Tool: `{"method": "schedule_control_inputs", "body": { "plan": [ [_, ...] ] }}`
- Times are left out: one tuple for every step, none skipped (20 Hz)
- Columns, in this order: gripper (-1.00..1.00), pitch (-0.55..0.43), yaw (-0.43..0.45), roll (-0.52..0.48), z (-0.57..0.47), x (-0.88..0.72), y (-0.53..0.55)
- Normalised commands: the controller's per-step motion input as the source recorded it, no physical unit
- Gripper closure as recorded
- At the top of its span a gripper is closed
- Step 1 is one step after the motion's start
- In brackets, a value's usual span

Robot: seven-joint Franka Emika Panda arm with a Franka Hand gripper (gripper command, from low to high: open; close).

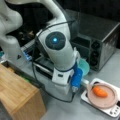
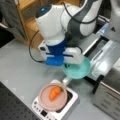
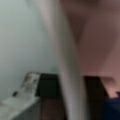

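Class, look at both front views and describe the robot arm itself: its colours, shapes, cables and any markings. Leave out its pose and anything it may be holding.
The arm has smooth, rounded white shells with dark grey bands at the joints. A round cap with a glowing blue light marks one joint. At the wrist sits a white block with a bright blue mount. A thin black cable loops alongside it. The claw itself is hidden under the wrist in both front views.

Orange carrot with green top, lying on its side in pink plate. Round, shallow plate seated level atop white scale, near a front view's bottom. Same carrot roughly centred on plate.
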Motion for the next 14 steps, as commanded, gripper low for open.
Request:
{"method": "schedule_control_inputs", "body": {
  "plan": [
    [1.00, -0.178, -0.061, -0.024, -0.06, -0.37, -0.02],
    [1.00, -0.176, -0.056, -0.020, -0.06, -0.39, -0.03],
    [1.00, -0.186, -0.048, -0.018, -0.06, -0.42, -0.04],
    [1.00, -0.194, -0.036, -0.004, -0.07, -0.46, -0.04],
    [1.00, -0.197, -0.025, 0.006, -0.09, -0.50, -0.03],
    [1.00, -0.197, -0.019, 0.009, -0.11, -0.51, -0.01],
    [1.00, -0.198, -0.021, 0.011, -0.12, -0.54, 0.00],
    [1.00, -0.212, -0.018, -0.010, -0.13, -0.56, 0.01],
    [1.00, -0.231, -0.021, -0.029, -0.13, -0.58, 0.03],
    [1.00, -0.240, -0.026, -0.033, -0.13, -0.56, 0.04],
    [1.00, -0.245, -0.032, -0.033, -0.13, -0.53, 0.04],
    [1.00, -0.267, -0.118, -0.078, -0.14, -0.45, 0.05],
    [1.00, -0.290, -0.148, -0.083, -0.18, -0.47, 0.06],
    [1.00, -0.304, -0.200, -0.082, -0.19, -0.51, 0.08]
  ]
}}
